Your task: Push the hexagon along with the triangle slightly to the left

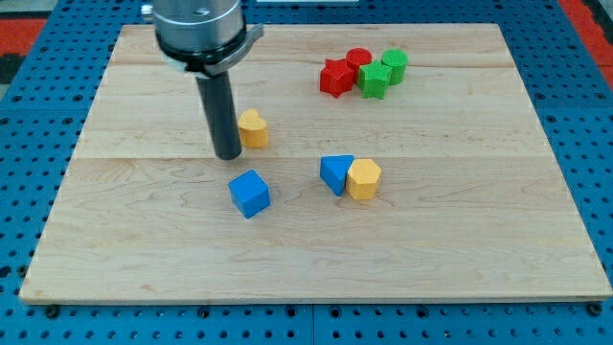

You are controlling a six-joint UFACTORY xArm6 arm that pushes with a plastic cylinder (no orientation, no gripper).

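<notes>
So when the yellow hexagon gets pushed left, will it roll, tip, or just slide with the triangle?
The yellow hexagon looks squat and flat-bottomed, so it probably slides. It touches the blue triangle, so that likely moves too, perhaps rotating aside. My tip is away at the view's left.

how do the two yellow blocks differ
The yellow hexagon sits right of centre, touching the blue triangle. The other yellow block, with a rounder top, lies further up and left, beside my tip, touching no block. Both are yellow and similar in size.
</notes>
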